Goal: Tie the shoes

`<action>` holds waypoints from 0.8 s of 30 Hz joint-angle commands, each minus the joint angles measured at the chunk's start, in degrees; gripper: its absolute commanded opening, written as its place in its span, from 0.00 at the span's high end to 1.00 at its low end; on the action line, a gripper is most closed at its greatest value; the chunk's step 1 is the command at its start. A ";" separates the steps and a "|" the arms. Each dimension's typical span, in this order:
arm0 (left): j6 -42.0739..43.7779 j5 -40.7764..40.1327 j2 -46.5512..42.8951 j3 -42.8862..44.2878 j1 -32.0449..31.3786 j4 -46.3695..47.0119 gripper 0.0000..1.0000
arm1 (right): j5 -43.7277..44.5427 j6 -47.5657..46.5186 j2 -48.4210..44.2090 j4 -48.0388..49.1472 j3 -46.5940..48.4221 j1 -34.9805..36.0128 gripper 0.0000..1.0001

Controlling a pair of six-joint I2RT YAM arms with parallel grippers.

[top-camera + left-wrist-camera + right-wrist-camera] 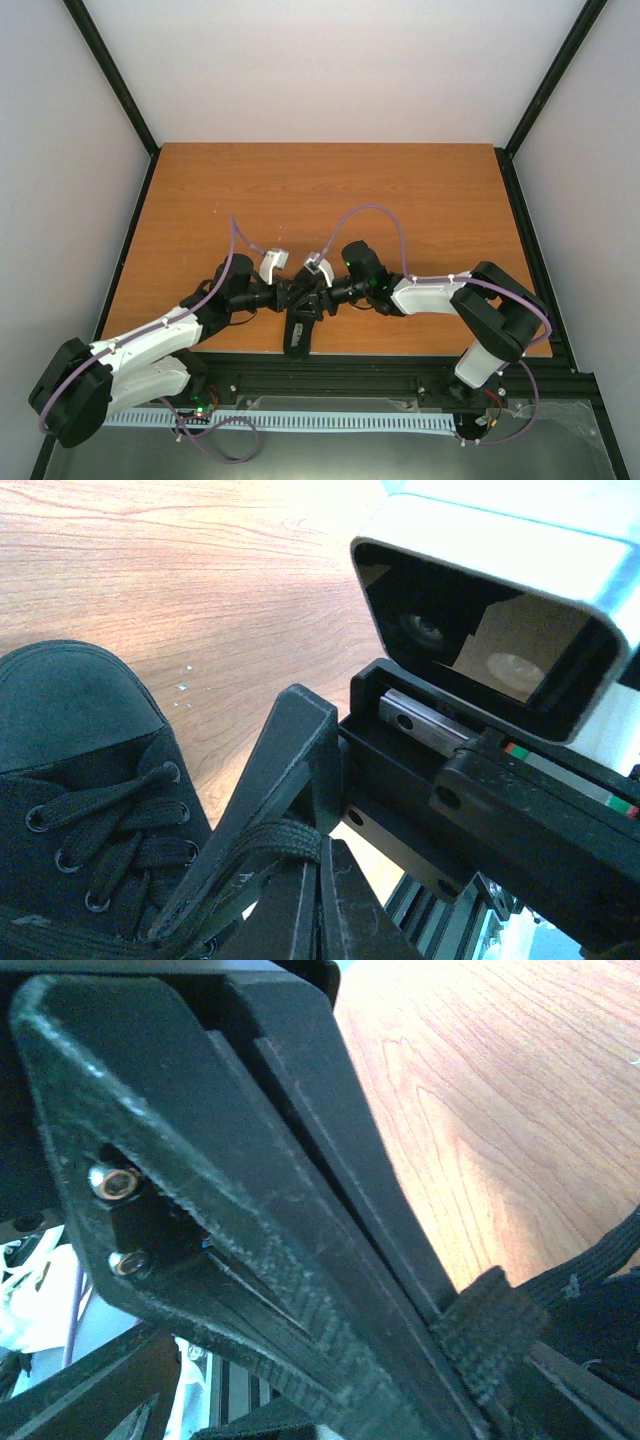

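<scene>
The black sneaker (297,338) is sitting at the near edge of the counter (330,190). Just above its laced front, the left fingers (350,920) are pinching a lace (262,842). Beside them, the right fingers (300,1210) are also clamping lace.

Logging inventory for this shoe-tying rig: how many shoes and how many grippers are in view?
Shoe: 1
Grippers: 2 (left gripper, right gripper), each shut on lace
Total: 3
</scene>
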 commanded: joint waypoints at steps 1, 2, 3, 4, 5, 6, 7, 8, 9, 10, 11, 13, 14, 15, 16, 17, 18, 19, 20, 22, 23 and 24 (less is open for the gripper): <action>-1.14 -0.24 -1.04 1.82 0.55 -0.25 0.99 | 2.17 -1.43 0.78 2.36 -0.68 0.68 0.21; -1.18 -0.24 -1.05 1.78 0.51 -0.32 0.99 | 2.96 -1.57 0.67 2.48 -0.81 0.79 0.22; -1.31 -0.14 -1.15 1.77 0.50 -0.33 0.99 | 4.18 -1.83 0.50 2.60 -1.09 1.01 0.22; -1.36 -0.17 -1.24 1.77 0.45 -0.36 0.99 | 5.77 -2.29 0.12 2.70 -1.51 1.19 0.23; -1.43 -0.17 -1.34 1.71 0.48 -0.46 0.99 | 7.53 -2.62 -0.29 3.08 -2.09 1.37 0.23; -1.45 -0.23 -1.57 1.69 0.51 -0.57 0.99 | 9.33 -3.01 -0.75 3.85 -2.84 1.41 0.23; -1.47 -0.31 -1.65 1.61 0.51 -0.66 0.99 | 10.30 -3.25 -1.18 5.00 -3.61 1.43 0.23; -1.45 -0.36 -1.81 1.52 0.49 -0.69 0.99 | 10.98 -3.59 -1.49 5.61 -4.07 1.43 0.22; -1.53 -0.35 -1.89 1.51 0.53 -0.75 0.99 | 11.72 -4.02 -1.64 6.10 -4.40 1.43 0.22; -1.54 -0.32 -1.96 1.44 0.46 -0.76 0.99 | 12.38 -4.30 -1.73 6.52 -4.53 1.51 0.21; -1.54 -0.22 -1.97 1.42 0.43 -0.80 0.99 | 12.86 -4.49 -1.76 7.17 -4.66 1.52 0.20; -1.54 -0.21 -1.99 1.42 0.47 -0.86 0.99 | 13.46 -4.85 -1.97 8.41 -4.69 1.67 0.19; -1.54 -0.17 -2.01 1.42 0.48 -0.85 0.99 | 13.73 -5.09 -2.08 8.71 -4.46 1.74 0.18; -1.50 -0.12 -1.93 1.35 0.50 -0.86 0.99 | 13.87 -5.47 -2.17 8.82 -4.14 1.78 0.17; -1.46 -0.07 -1.90 1.41 0.50 -0.82 0.99 | 13.86 -5.85 -2.16 8.80 -3.67 1.85 0.17; -1.45 -0.05 -1.94 1.42 0.44 -0.92 0.99 | 13.96 -6.29 -2.12 8.67 -3.10 1.93 0.17; -1.45 0.06 -1.89 1.46 0.48 -0.95 0.99 | 13.92 -6.66 -2.09 8.45 -2.62 2.00 0.17; -1.45 0.14 -1.85 1.50 0.47 -1.03 0.99 | 14.00 -7.13 -1.97 8.27 -2.14 2.00 0.17; -1.45 0.23 -1.87 1.57 0.45 -1.10 0.99 | 14.01 -7.50 -1.75 8.14 -1.67 2.12 0.17; -1.45 0.41 -2.03 1.68 0.47 -1.16 0.99 | 13.72 -8.23 -1.24 7.96 -1.01 2.21 0.17; -1.45 0.54 -2.10 1.76 0.47 -1.25 0.99 | 13.67 -8.52 -1.04 8.02 -0.77 2.30 0.17; -1.45 0.57 -2.14 1.77 0.46 -1.28 0.99 | 13.66 -8.71 -0.83 8.26 -0.78 2.39 0.16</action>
